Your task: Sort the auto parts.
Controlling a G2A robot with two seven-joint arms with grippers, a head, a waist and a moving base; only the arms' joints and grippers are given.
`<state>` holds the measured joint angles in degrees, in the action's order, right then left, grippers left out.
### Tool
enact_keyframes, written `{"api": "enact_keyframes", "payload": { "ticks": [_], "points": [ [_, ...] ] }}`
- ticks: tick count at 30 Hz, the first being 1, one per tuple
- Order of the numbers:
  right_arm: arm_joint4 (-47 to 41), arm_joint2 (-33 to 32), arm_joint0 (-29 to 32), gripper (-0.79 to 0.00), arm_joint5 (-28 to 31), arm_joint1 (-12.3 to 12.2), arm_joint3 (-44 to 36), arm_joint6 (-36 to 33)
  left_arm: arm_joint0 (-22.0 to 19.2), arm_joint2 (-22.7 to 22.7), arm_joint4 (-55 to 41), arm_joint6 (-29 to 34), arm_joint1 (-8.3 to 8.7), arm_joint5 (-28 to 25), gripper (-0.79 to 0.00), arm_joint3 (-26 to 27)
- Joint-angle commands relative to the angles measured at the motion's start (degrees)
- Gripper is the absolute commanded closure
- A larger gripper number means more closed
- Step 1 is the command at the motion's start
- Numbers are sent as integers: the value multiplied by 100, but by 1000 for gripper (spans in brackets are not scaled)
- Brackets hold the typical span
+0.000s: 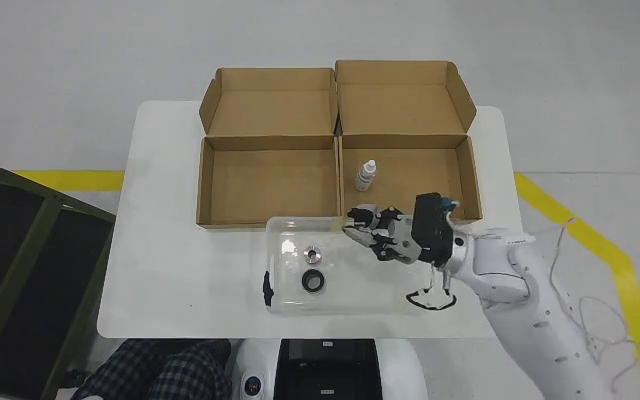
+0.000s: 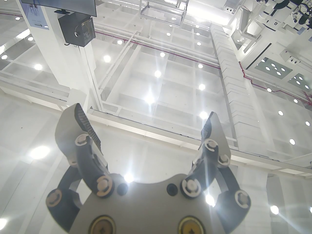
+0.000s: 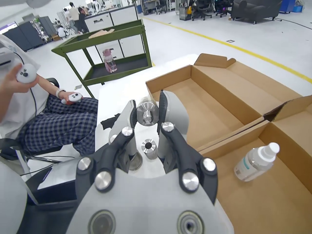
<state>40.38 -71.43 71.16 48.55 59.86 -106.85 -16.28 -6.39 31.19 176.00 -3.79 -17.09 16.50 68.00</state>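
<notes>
My right gripper [image 1: 358, 224] hangs over the far edge of a clear plastic tray [image 1: 300, 220], beside the near wall of the right cardboard box [image 1: 470, 190]. In the right wrist view the right gripper [image 3: 147, 108] is shut on a silver metal cylinder [image 3: 147, 116], held end-on between both pads. Below it in the tray stands a second silver cylinder [image 3: 149, 146], also in the top view [image 1: 313, 253], with a black ring [image 1: 315, 282] nearer the front. My left gripper [image 2: 143, 120] is open, holds nothing and points up at the ceiling.
Two open cardboard boxes stand side by side at the back, the left box [image 1: 268, 185] bare and the right one holding a small white-capped bottle [image 1: 366, 175]. A black loop [image 1: 430, 297] hangs from the right arm. A green cart [image 1: 40, 260] stands left of the table.
</notes>
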Motion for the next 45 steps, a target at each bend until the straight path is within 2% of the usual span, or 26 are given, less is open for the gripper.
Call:
{"api": "enact_keyframes", "payload": {
  "ticks": [1, 6, 24, 32, 45],
  "points": [
    [-258, -93, -4, 0, 55, -16, 60, -1, 0, 0, 0, 0, 0, 0, -785, 0],
    [-892, -268, 27, 0, 230, -51, 188, 31, 0, 0, 0, 0, 0, 0, -785, 0],
    [-1980, -487, 27, 0, 569, -134, 325, -168, 0, 0, 0, 0, 0, 0, -785, 0],
    [-1854, -530, 27, 0, 556, -147, 233, -237, 0, 0, 0, 0, 0, 0, -785, 0],
    [-889, -714, 52, 0, 32, -180, 504, -469, 0, 0, 0, 0, 0, 0, -785, 0]
  ]
}}
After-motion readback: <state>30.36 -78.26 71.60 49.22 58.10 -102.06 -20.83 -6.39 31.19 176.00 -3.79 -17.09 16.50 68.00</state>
